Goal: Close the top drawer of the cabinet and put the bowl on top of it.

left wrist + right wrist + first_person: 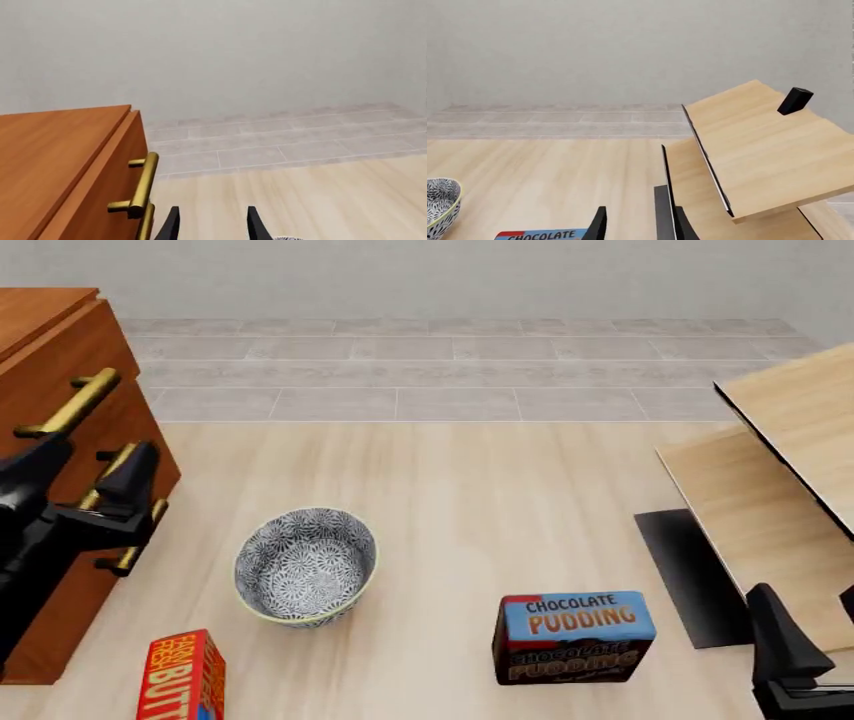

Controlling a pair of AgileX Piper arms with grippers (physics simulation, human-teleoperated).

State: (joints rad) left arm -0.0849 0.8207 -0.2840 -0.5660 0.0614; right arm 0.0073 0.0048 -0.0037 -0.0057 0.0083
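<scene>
The reddish-brown cabinet [54, 340] stands at the far left. Its top drawer [83, 370] carries a brass bar handle [74, 405], and its front looks flush under the cabinet's top [53, 150]. My left gripper [87, 468] hovers just in front of the drawer fronts, open and empty. In the left wrist view its fingertips [172, 222] sit beside the top handle [143, 185]. The blue-and-white patterned bowl [307, 565] rests upright on the table right of the cabinet, and its edge shows in the right wrist view [440, 205]. At the near right my right gripper [807, 640] is open and holds nothing.
A chocolate pudding box [574, 635] stands right of the bowl, and a red butter box [180, 680] lies near the front left. Pale wood furniture [787, 480] with a black knob [794, 100] fills the right side, close to the right gripper.
</scene>
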